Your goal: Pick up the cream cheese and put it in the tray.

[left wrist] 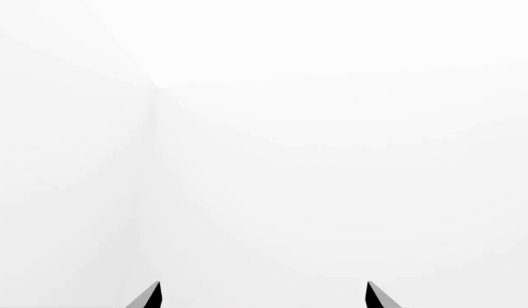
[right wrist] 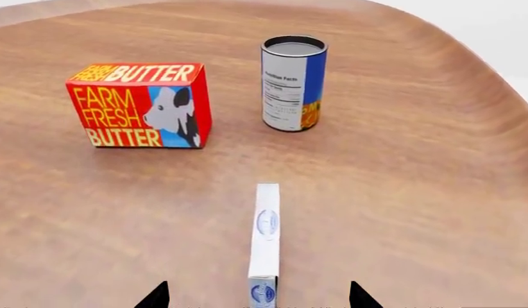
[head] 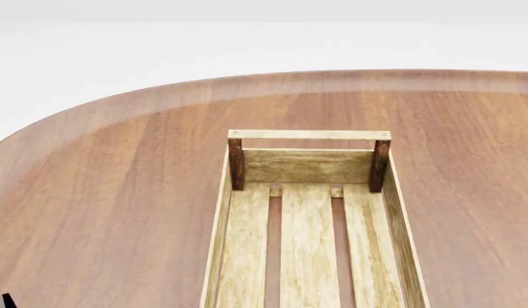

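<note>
In the right wrist view the cream cheese (right wrist: 265, 240), a thin white box with blue oval logos, stands on its narrow edge on the wood table. My right gripper (right wrist: 259, 298) is open, and its near end lies between the two dark fingertips (right wrist: 156, 296), not touching either. The tray (head: 308, 224), a light-wood slatted crate with dark corner posts, lies empty in the head view. My left gripper (left wrist: 264, 296) is open and empty, facing only white background. The cream cheese does not show in the head view.
A red-orange butter box (right wrist: 142, 106) and a blue-and-white can (right wrist: 293, 83) stand beyond the cream cheese in the right wrist view. The rounded edge of the wooden table (head: 92, 192) curves behind the tray. A dark fingertip (head: 7, 300) shows at the head view's lower left corner.
</note>
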